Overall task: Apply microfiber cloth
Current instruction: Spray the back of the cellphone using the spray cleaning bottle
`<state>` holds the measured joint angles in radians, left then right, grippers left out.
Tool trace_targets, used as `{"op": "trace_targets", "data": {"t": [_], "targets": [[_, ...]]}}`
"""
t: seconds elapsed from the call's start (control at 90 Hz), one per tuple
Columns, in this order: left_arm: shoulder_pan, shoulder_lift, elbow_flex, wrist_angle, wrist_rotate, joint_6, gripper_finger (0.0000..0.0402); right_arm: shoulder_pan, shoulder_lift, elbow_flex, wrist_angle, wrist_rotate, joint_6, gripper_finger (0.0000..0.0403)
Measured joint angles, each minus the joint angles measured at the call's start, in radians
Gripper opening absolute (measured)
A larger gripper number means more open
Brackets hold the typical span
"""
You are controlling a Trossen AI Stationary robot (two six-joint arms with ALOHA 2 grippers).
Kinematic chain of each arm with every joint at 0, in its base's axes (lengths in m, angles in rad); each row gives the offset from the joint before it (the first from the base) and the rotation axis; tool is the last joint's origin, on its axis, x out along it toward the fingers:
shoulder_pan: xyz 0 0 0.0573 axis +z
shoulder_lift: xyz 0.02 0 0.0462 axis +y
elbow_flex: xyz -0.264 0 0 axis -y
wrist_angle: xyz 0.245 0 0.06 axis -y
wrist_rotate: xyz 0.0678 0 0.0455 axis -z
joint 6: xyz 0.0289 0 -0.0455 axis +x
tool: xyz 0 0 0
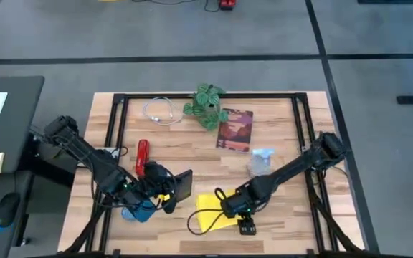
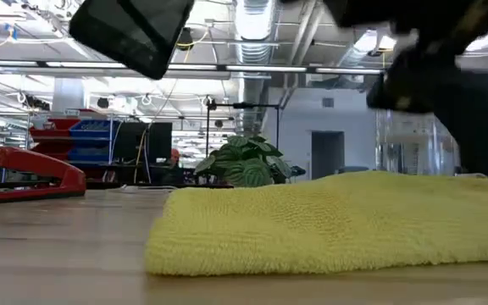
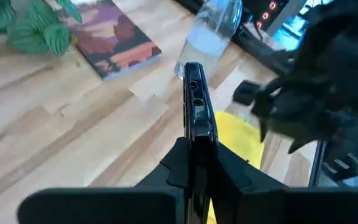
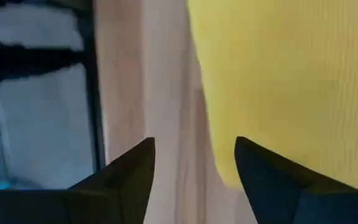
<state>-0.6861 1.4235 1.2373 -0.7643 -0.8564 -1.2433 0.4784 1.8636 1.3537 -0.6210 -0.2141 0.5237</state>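
Note:
The microfiber cloth (image 1: pixel 208 213) is bright yellow and lies flat on the wooden table near its front edge; the low view shows it close up (image 2: pixel 337 220). My right gripper (image 1: pixel 229 208) hovers open at the cloth's right part. In its wrist view (image 4: pixel 194 168) one finger stands over the cloth's edge (image 4: pixel 216 155) and the other over bare wood; whether they touch, I cannot tell. My left gripper (image 1: pixel 166 192) is left of the cloth, shut on a black smartphone (image 1: pixel 183 185), which also shows at the low view's top left (image 2: pixel 134 30). My left gripper pinches the smartphone between its two fingers, one on each broad face, at the end nearest the wrist (image 3: pixel 194 146). The fingers come roughly level from the table's left. The phone reaches away from them with a thin side edge (image 3: pixel 194 99) facing up, tilted and lifted clear of the table.
A red stapler (image 1: pixel 142 156) lies behind the left gripper. A clear bottle (image 1: pixel 260 161), a dark red book (image 1: pixel 234 129), a potted plant (image 1: pixel 206 106) and a white cable (image 1: pixel 162 111) sit farther back. Black frame rails (image 1: pixel 113 143) edge the table.

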Motion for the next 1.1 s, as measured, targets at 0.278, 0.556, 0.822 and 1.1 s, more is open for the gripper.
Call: {"op": "trace_targets", "data": {"t": [0.278,0.556,0.822,1.1], "targets": [[-0.002,-0.002,0.000,0.016,0.071,0.036,0.0013,-0.050,-0.175,-0.001,0.095,0.139,-0.018,0.0175],[0.018,-0.004,0.000,0.209,0.212,0.221,0.0013,-0.096,-0.300,-0.001,0.279,0.165,-0.401,0.0180],[0.100,-0.004,0.000,0.479,0.609,0.343,0.0013,-0.039,-0.305,0.000,0.429,0.165,-1.265,0.0233],[0.160,-0.004,0.000,0.608,0.824,0.295,0.0013,0.036,-0.237,-0.001,0.624,0.431,-1.777,0.0263]]}}
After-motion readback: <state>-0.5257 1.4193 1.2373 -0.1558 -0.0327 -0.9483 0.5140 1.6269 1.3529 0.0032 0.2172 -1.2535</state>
